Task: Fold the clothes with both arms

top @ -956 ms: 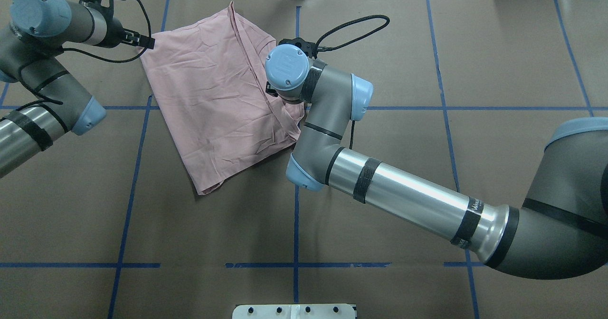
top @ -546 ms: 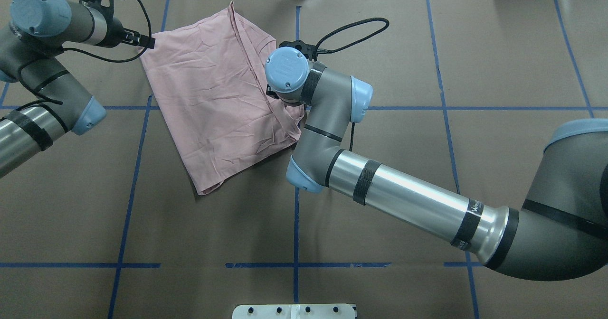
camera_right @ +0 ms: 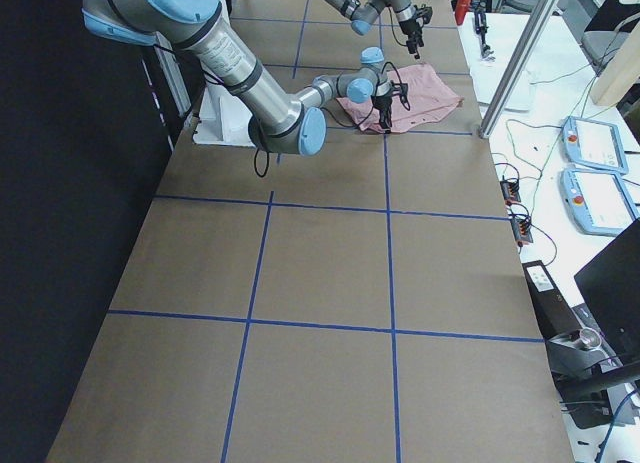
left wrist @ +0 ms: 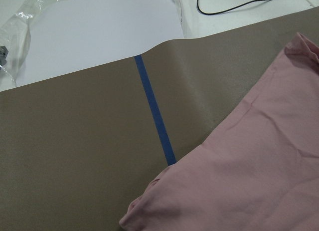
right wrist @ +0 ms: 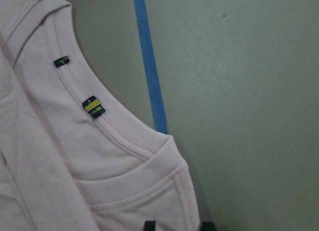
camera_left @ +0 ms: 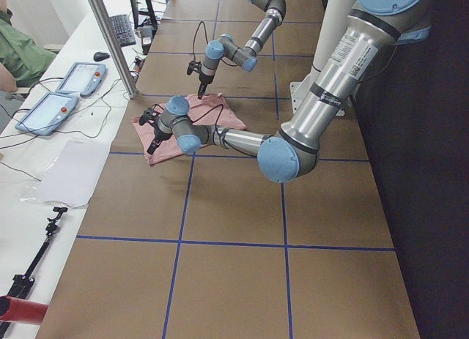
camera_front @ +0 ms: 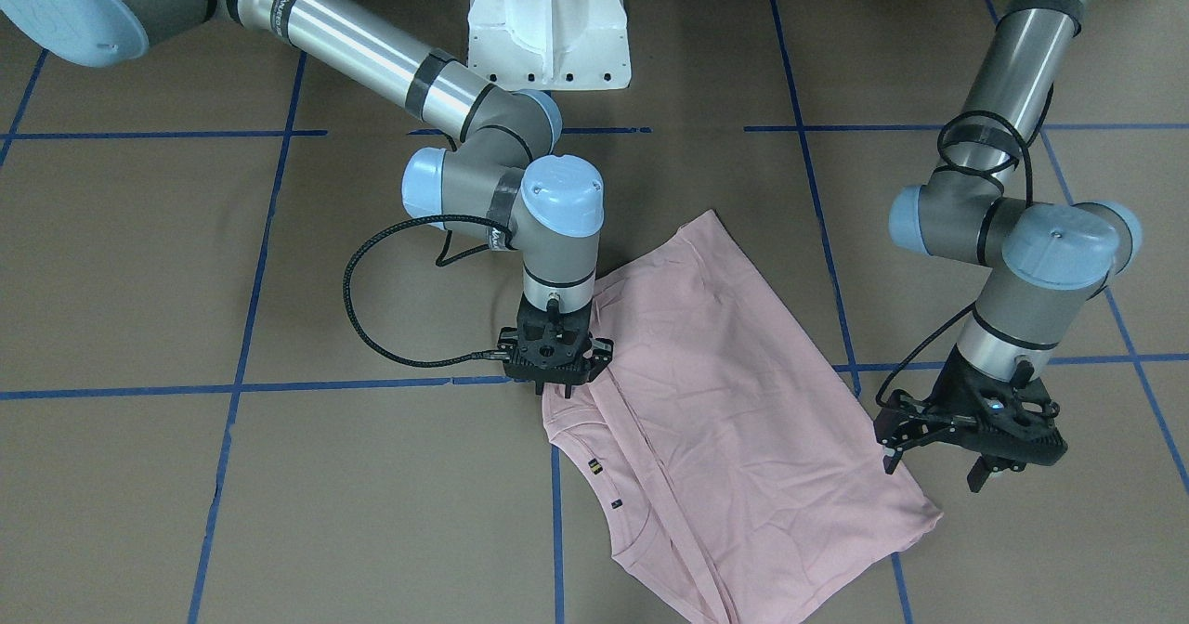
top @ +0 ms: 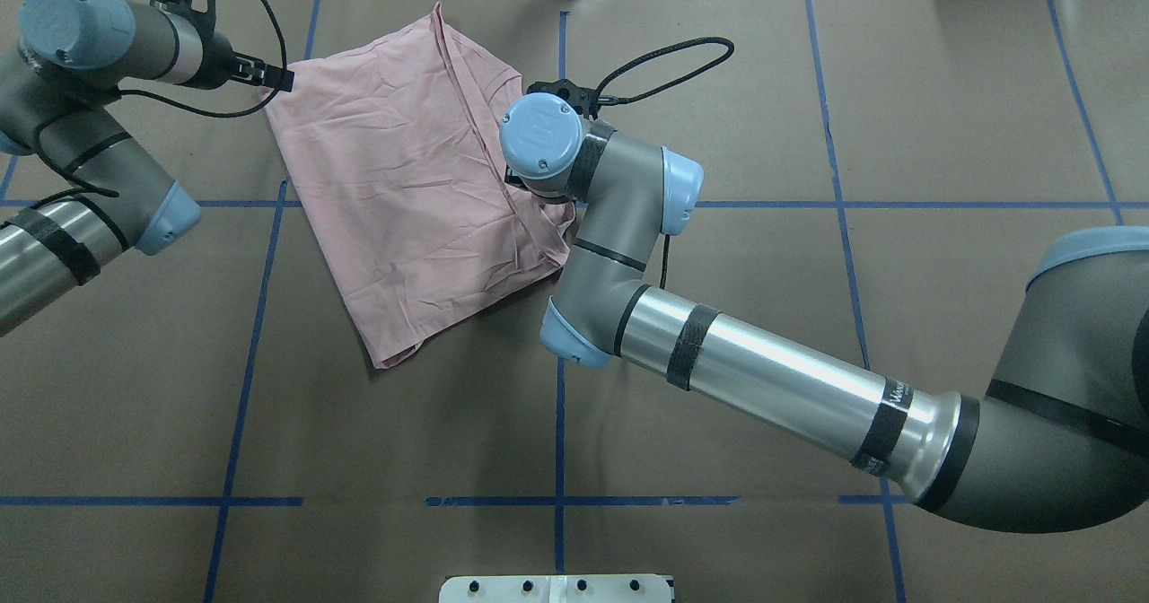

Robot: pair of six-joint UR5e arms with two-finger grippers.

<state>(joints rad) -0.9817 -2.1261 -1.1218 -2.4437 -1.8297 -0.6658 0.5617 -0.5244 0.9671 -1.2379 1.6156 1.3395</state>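
Observation:
The pale pink T-shirt (top: 404, 181) lies folded and flat on the brown table, its printed front hidden. It also shows in the front view (camera_front: 725, 401). My right gripper (camera_front: 555, 369) stands upright over the shirt's collar edge. In its wrist view the two fingertips (right wrist: 149, 225) stand apart, with the collar corner (right wrist: 169, 191) between them. Small black and yellow tags (right wrist: 93, 106) sit on the neckline. My left gripper (camera_front: 932, 468) is open and empty, just above the table beside the shirt's far corner (left wrist: 149, 211).
Blue tape lines (top: 559, 406) cross the brown table cover. The white pedestal base (camera_front: 548, 20) stands at the robot's side. A black cable loop (camera_front: 372, 308) hangs by the right wrist. A side table past the far edge holds white paper (left wrist: 99, 31) and tablets (camera_left: 44, 112).
My right wrist has shifted slightly over the shirt's collar edge, apparently lower. The left arm and the shirt have not moved.

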